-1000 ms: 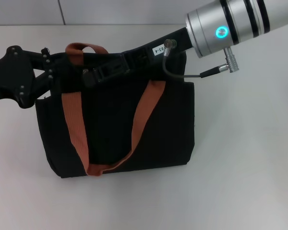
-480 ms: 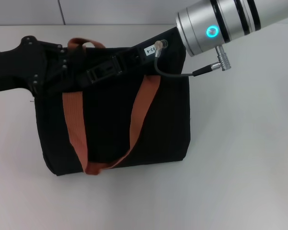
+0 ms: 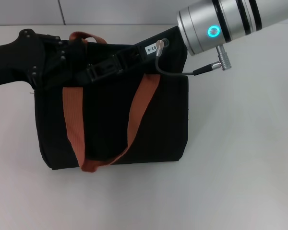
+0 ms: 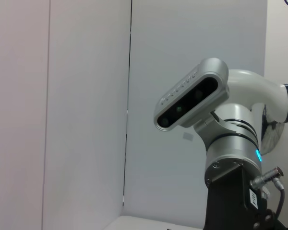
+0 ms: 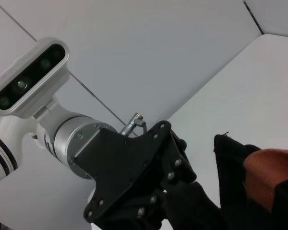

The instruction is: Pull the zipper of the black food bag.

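Along the top edge of the bag [image 3: 115,120], black pincers meet black fabric, and the zipper cannot be picked out in any view; it would lie somewhere on that top edge, under the two arms. The bag stands upright on the white counter [image 3: 230,167], its near orange strap [image 3: 74,129] looping down the front face and a second strap arching up at the back left.

The left pincer [image 3: 69,67] reaches in from the left and lies against the bag's top left corner; its fingers are nearly shut, but whether they are closed on anything cannot be told. In the right wrist view its black body fills the lower part of the picture beside the bag's corner, fingertips lost in the dark.

The right pincer [image 3: 98,72] slants down from the upper right along the top edge to about its middle, and its grip is unreadable.

Compared with half a second ago, the bag's base has slid slightly up the counter, and both arms sit almost where they were.
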`<action>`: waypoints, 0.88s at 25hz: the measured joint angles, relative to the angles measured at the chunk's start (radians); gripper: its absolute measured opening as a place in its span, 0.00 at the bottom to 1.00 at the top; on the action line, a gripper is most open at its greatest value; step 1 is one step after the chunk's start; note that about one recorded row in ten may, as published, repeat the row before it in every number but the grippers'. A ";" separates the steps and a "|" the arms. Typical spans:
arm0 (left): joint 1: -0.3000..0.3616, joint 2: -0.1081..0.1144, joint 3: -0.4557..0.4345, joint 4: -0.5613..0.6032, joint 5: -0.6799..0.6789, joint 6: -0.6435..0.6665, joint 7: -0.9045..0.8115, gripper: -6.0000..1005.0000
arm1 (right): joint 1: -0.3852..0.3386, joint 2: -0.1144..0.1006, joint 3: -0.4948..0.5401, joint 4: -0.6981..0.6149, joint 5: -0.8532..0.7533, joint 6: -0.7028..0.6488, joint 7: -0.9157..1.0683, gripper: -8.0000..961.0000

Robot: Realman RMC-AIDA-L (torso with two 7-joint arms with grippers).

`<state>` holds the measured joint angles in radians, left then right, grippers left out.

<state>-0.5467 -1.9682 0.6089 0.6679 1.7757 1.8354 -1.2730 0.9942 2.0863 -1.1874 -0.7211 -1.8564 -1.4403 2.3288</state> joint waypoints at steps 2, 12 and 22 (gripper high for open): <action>0.003 0.000 -0.004 -0.001 -0.003 -0.001 0.000 0.05 | -0.003 0.000 0.002 0.000 0.000 0.000 -0.002 0.44; 0.007 -0.001 -0.005 -0.004 -0.005 0.002 0.000 0.06 | -0.004 0.000 -0.008 0.000 0.001 0.025 -0.021 0.30; 0.016 -0.002 -0.030 -0.004 -0.006 -0.002 0.005 0.06 | -0.029 -0.002 0.001 -0.028 -0.001 0.017 -0.022 0.25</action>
<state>-0.5305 -1.9697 0.5787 0.6641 1.7694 1.8333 -1.2685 0.9647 2.0845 -1.1864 -0.7493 -1.8576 -1.4229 2.3071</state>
